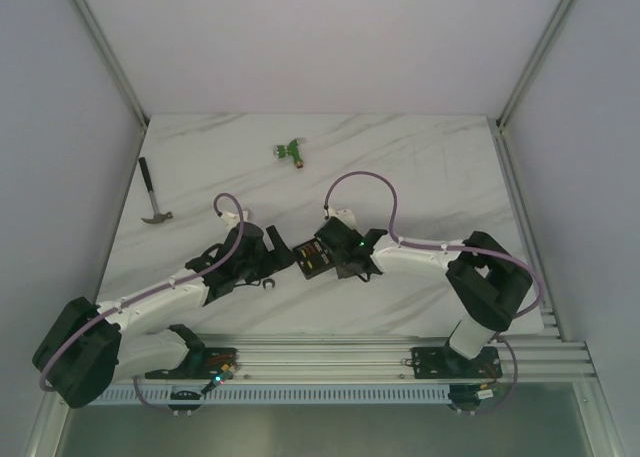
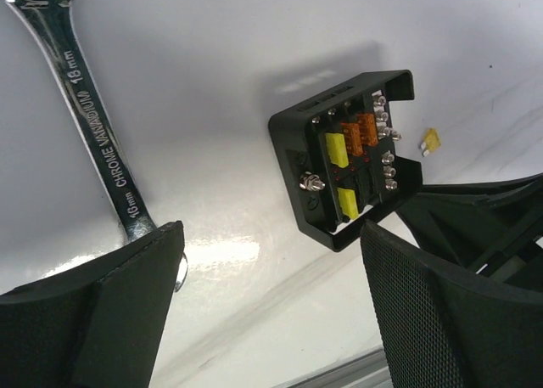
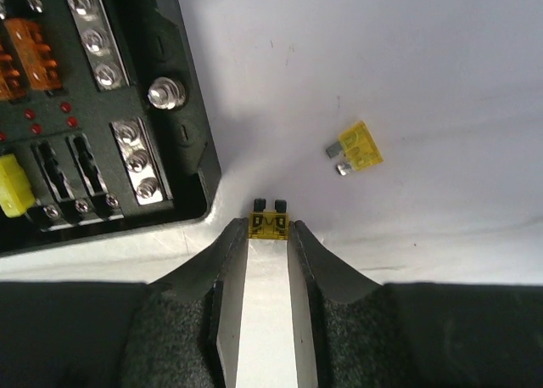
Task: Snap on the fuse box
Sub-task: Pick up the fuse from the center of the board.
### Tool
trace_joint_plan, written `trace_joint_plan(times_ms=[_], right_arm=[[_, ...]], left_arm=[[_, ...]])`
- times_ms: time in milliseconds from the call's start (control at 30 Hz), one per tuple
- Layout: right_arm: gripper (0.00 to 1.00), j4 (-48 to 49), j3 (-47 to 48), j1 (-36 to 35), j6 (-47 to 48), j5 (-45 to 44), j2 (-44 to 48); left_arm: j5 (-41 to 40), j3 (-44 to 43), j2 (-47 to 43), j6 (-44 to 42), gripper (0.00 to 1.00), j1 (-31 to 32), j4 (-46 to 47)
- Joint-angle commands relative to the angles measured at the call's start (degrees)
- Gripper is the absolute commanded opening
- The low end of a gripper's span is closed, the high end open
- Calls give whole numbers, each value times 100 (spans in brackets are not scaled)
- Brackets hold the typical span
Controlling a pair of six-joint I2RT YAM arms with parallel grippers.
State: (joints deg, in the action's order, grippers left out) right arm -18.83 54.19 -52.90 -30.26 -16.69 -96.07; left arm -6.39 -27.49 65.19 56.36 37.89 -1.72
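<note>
left hand [image 2: 271, 265]: spread wide, gripping nothing, one finger above wrench [image 2: 85, 125] | right hand [image 3: 270, 235]: clamped on yellow fuse [image 3: 270, 224] at fingertips | fuse box [image 2: 348, 163]: on surface [image 2: 212, 48], between both hands, just beside right fingertips, fuses showing

White marble-patterned table [image 1: 430, 167] with faint grey veins, plain white far wall [image 1: 320, 37], white side walls [image 1: 50, 127] left and right, aluminium posts [image 1: 105, 52] at both far corners, slotted aluminium rail [image 1: 330, 357] along the near edge, soft even light.
</note>
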Motion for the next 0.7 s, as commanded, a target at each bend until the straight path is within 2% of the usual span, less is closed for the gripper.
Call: trace_joint_plan(times_ms=[0,333,667], right_arm=[[21,-283,-331,-7,461,16,250],[19,634,-418,0,1500,544,1228],[18,1899,-660,-1,2207,1378,1625]], left_arm=[[248,-238,46,-156,92,-27,139],[934,-491,235,-356,79,-27,859],[1481,-492,231,-246,53,-27,1668]])
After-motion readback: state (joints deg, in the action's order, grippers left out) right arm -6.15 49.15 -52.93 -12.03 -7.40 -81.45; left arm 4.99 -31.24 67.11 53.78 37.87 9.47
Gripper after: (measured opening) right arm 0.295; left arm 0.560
